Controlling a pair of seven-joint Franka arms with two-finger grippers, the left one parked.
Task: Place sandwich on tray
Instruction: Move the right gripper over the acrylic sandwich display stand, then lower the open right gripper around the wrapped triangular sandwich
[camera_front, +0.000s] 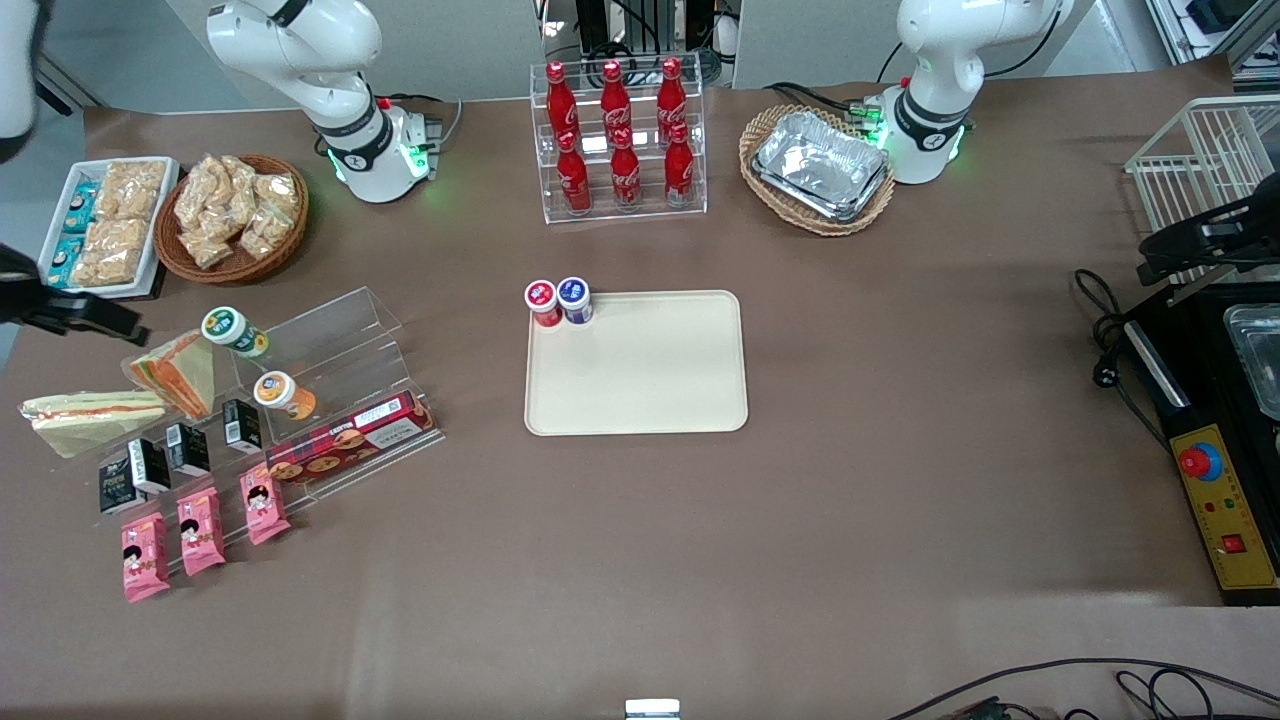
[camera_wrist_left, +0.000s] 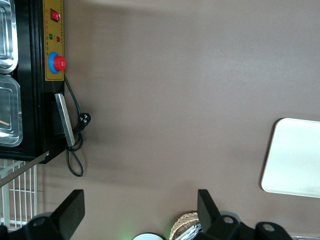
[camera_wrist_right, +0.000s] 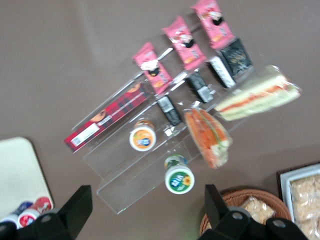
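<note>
Pale clear-wrapped sandwich (camera_wrist_right: 259, 94), one orange-red-and-green stripe, below the spread-open claw (camera_wrist_right: 145, 212).

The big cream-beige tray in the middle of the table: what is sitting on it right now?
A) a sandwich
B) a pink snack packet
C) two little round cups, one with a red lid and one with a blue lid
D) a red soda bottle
C: the flat cream-beige plastic tray holds only the red-lidded cup and the blue-lidded cup at one corner. The long pale wrapped sandwich lies on the clear rack, with the tool open above it.
</note>
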